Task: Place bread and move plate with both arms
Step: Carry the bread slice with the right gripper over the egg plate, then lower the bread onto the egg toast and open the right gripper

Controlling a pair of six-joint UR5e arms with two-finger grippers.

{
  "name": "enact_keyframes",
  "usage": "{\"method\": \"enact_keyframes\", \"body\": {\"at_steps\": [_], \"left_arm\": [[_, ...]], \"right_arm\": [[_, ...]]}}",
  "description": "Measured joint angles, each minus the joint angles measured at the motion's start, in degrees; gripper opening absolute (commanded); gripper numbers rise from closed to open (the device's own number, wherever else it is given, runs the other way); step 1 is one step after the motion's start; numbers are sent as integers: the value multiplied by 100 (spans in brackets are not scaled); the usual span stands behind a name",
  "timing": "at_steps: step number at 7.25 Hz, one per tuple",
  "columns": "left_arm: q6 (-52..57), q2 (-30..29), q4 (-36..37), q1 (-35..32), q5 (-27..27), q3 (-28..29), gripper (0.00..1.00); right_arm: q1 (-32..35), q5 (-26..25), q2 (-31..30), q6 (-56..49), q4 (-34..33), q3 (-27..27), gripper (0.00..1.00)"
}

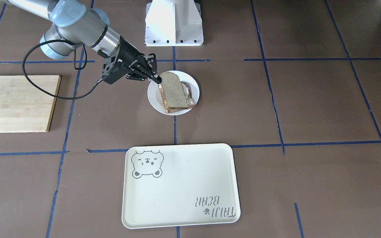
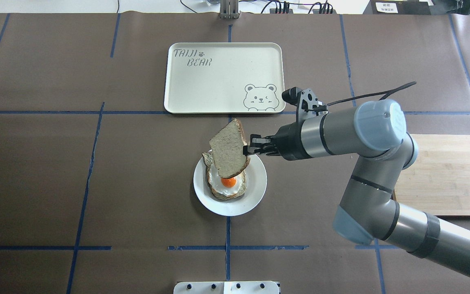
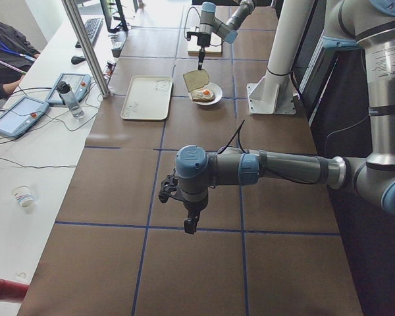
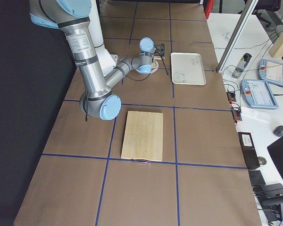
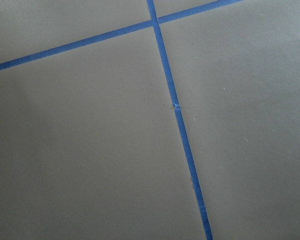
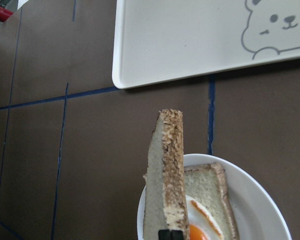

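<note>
Overhead exterior showed me the right gripper pinching the bread by one edge, tilted above the plate at frame centre, over the egg slice whose yolk the front-facing view hid. The left gripper appeared only from the side; I couldn't tell its state. Brown table with blue tape; a strip of it separated plate from tray, upper middle; wooden board mid-right.
</note>
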Motion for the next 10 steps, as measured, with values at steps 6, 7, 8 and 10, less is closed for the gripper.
{"method": "enact_keyframes", "body": {"at_steps": [6,7,8,10], "left_arm": [[1,0,-2,0,-6,-3,100],[2,0,-6,0,-8,-6,100],[4,0,-8,0,-11,-8,100],[6,0,-9,0,-16,-9,100]], "right_arm": [[-591,-623,-211,-279,45,-49,0],[-595,-649,-267,-290,41,-80,0],[-607,-705,-289,-292,37,-151,5],[-621,-800,-281,-291,15,-267,99]]}}
